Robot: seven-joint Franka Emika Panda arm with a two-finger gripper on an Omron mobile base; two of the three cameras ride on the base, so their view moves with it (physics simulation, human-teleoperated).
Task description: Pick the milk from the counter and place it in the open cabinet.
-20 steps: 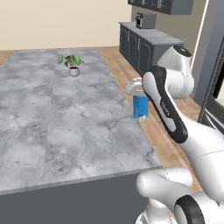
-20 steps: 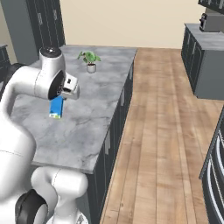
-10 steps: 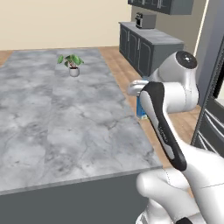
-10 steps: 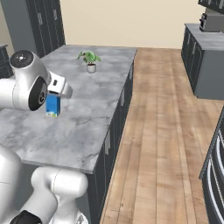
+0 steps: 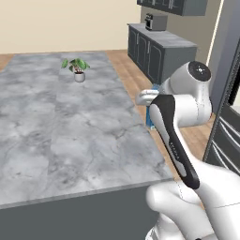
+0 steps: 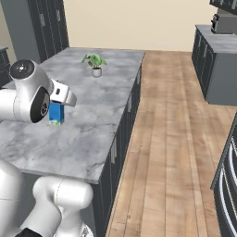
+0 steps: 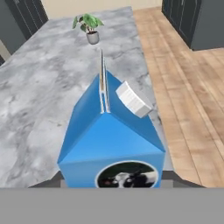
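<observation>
The milk point(image 7: 111, 144), a bright blue carton with a white cap, sits close up between the dark finger parts at the bottom corners of the hand view. My gripper point(image 6: 57, 105) is shut on the milk point(image 6: 56, 114), holding it upright just over the counter point(image 6: 97, 115) near the slab's right edge. In the left base view the milk point(image 5: 151, 114) is half hidden behind my white forearm, with the gripper point(image 5: 149, 104) above it. Dark wall cabinets point(image 5: 172, 4) hang at the top edge; I cannot tell whether a door is open.
A small potted plant point(image 5: 75, 69) stands far back on the counter. A dark floor-level cupboard run with a coffee machine point(image 5: 156, 21) lines the far wall. Wooden floor point(image 6: 171, 139) stretches to the right of the counter. A tall dark appliance point(image 5: 227, 103) rises at the right.
My elbow and upper joints have shifted slightly down and outward. The milk has stayed at about the same spot over the counter's edge and has gone from tilted to upright.
</observation>
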